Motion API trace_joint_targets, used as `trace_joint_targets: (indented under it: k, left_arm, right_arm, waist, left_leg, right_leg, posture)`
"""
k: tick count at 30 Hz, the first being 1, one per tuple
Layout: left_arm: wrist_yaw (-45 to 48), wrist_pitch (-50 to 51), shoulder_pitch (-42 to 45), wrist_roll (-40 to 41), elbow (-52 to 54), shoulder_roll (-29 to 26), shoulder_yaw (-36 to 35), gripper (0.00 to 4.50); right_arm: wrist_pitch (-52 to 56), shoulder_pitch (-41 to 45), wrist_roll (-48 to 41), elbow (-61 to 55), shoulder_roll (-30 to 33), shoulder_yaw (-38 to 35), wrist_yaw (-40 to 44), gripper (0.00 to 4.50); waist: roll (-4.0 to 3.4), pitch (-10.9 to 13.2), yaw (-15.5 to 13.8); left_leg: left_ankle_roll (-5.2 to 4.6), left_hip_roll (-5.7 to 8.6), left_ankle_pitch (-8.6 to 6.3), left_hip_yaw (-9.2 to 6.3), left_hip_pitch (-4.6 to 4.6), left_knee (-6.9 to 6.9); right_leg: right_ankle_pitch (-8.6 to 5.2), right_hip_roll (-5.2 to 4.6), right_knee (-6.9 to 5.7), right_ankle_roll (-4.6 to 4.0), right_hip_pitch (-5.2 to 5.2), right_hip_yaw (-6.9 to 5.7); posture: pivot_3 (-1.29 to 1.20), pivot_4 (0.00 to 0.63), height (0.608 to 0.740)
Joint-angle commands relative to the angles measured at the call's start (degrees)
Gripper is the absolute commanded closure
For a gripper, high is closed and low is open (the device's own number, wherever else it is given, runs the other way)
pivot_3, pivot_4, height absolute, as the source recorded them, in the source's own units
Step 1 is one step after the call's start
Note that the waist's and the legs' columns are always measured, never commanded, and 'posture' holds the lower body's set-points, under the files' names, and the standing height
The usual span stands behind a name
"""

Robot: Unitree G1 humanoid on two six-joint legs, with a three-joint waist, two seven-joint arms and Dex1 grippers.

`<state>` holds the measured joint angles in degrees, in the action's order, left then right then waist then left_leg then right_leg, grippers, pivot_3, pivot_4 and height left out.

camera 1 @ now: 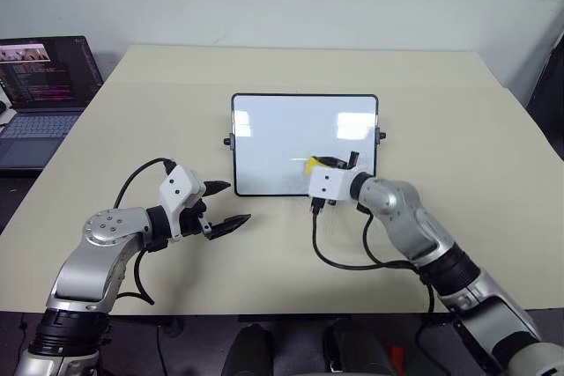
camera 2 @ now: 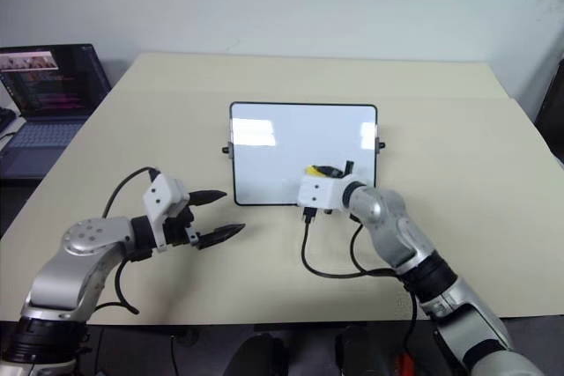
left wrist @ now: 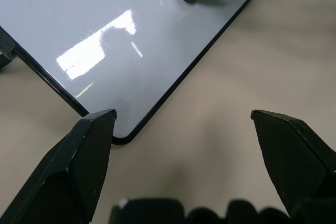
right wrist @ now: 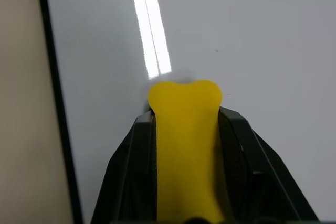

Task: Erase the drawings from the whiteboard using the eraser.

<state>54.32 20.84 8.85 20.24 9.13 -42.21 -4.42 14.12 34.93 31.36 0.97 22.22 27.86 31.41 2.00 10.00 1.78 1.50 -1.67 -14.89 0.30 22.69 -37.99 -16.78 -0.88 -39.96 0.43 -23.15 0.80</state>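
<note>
Reaching forward and inward over the table [camera 1: 458,129], the right arm holds its gripper [camera 1: 339,165] low over the near right part of the whiteboard [camera 1: 282,134], its two black fingers [right wrist: 239,150] pinching the yellow eraser [right wrist: 184,129], whose rounded end sits at the glossy white surface. Bent at the elbow, the left arm keeps its gripper [camera 1: 227,204] above the bare tabletop just short of the board's near left corner, pointing toward the board with its jaws spread wide and nothing between them. No red drawings can be made out on the board, and a laptop [camera 1: 44,94] stands open at the far left.
</note>
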Motion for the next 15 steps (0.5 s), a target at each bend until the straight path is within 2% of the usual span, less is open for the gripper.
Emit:
trace_joint_targets:
  k: [1,7,15]
  left_arm:
    - [-0.08,-0.64,0.63,0.3,1.28,0.23,-0.14,0.0]
    - [0.02,-0.78,0.69,0.22,1.22,0.35,-0.11,0.0]
    - [0.06,-0.65,0.72,0.24,1.3,0.46,-0.03,0.0]
  right_arm:
    - [0.98,-0.66,0.89,0.72,1.1,-0.73,1.16,3.27]
    - [2.22,-2.65,0.12,-1.09,0.9,0.85,5.39,3.27]
    - [0.04,1.57,-0.45,1.05,-3.53,-3.38,-2.73,3.27]
  waist:
    - [0.0,0.0,0.0]
    - [0.01,-0.01,0.0]
    - [0.0,0.0,0.12]
  left_leg:
    - [0.0,0.0,0.0,0.0,0.01,0.0]
    - [0.0,0.0,0.0,0.0,0.0,0.01]
    - [0.0,-0.03,0.0,0.01,-0.01,0.01]
  right_leg:
    - [0.0,0.0,0.0,0.0,0.0,-0.01]
    - [0.0,0.0,0.0,0.0,0.0,0.0]
    - [0.01,0.02,-0.01,0.0,-0.01,0.01]
  posture:
    - [0.0,0.15,0.74]
    - [0.0,0.15,0.74]
    - [0.0,0.15,0.74]
